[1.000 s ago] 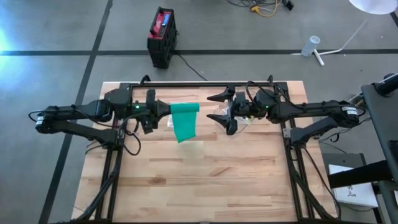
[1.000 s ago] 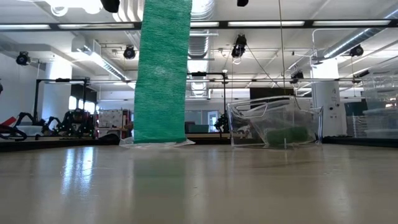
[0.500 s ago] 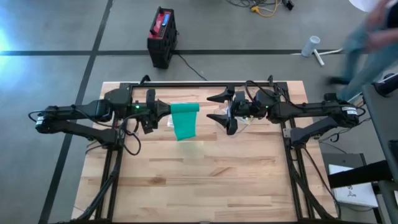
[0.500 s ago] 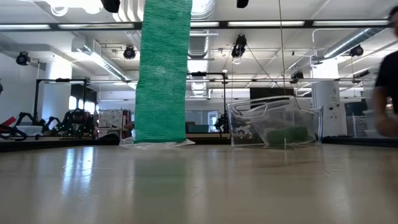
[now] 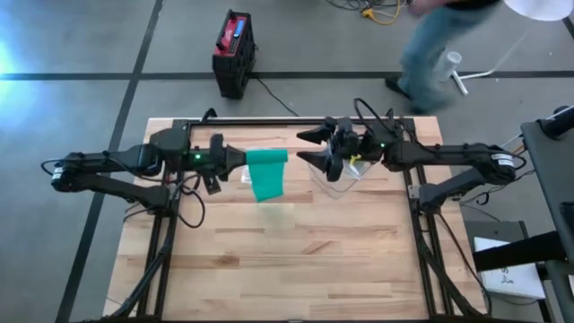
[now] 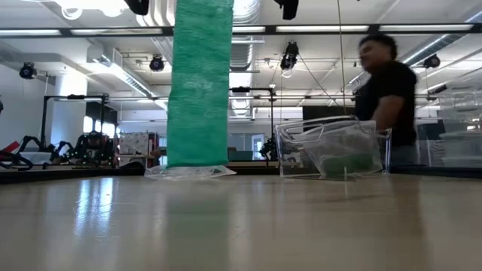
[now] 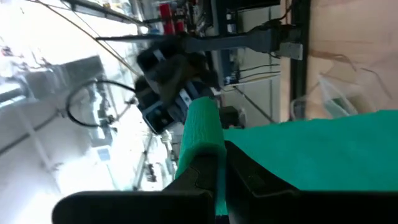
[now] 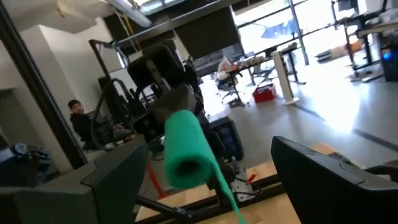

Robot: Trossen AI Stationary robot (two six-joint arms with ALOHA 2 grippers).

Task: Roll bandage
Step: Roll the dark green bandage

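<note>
Green bandage [image 5: 266,174] hangs from left gripper [image 5: 235,159], clamped shut on its rolled end. Right gripper [image 5: 316,150] just beside, jaws wide open, empty.

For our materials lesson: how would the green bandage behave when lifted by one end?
The green bandage would probably be floppy: it hangs straight down from the left tool to just above the table. It seems light, since a pinch at its rolled end carries it. Pushed, it would likely swing.
</note>
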